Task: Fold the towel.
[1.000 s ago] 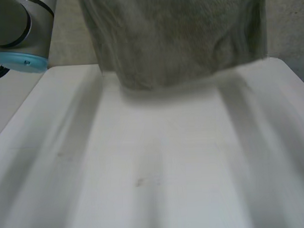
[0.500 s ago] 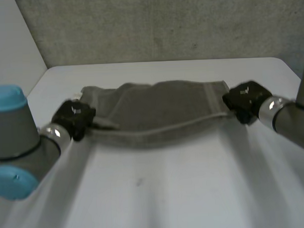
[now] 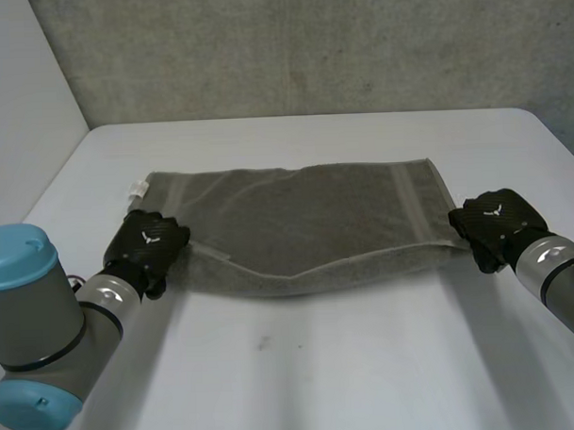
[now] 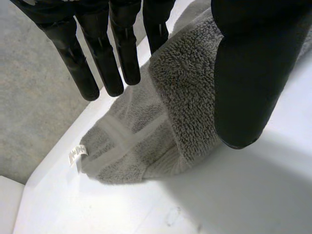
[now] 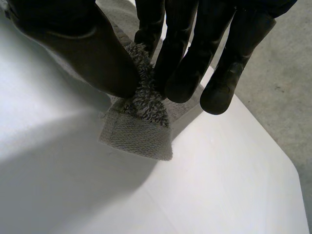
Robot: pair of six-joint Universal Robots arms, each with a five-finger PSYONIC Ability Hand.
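Nearest the table's point(image 3: 321, 384) front edge, the left arm point(image 3: 32, 328), grey with light-blue caps, reaches in from the front left corner, and the right arm point(image 3: 558, 272) from the right edge. A small dark speck point(image 3: 263, 343) marks the bare white top between them.

Farther in, the left hand point(image 3: 148, 243) is at the near left corner of the towel point(image 3: 306, 224). In its wrist view a thick fold of terry fills the gap between the thumb and the nearest of the straight fingers, the two standing well apart, so the hand is open at that corner. The right hand point(image 3: 495, 225) is at the near right corner. Its wrist view shows a tuft of the cloth nipped between the thumb and the fingers, with the flat-woven hem hanging free below the fingertips. Each hand has a small white emblem on its back, which I cannot read as writing.

The towel, grey-green terry, lies spread across the middle of the table, its long side running between the left and right edges. Its near edge sags toward the front in a shallow curve between the two hands and looks doubled over. A paler woven band point(image 3: 411, 201) crosses it near the right end.

At the towel's far left corner a small white label point(image 3: 135, 190) sticks out onto the table. The left wrist view shows dark print on it, too small to read.

Past the far edge stands a rough grey wall point(image 3: 309, 44).
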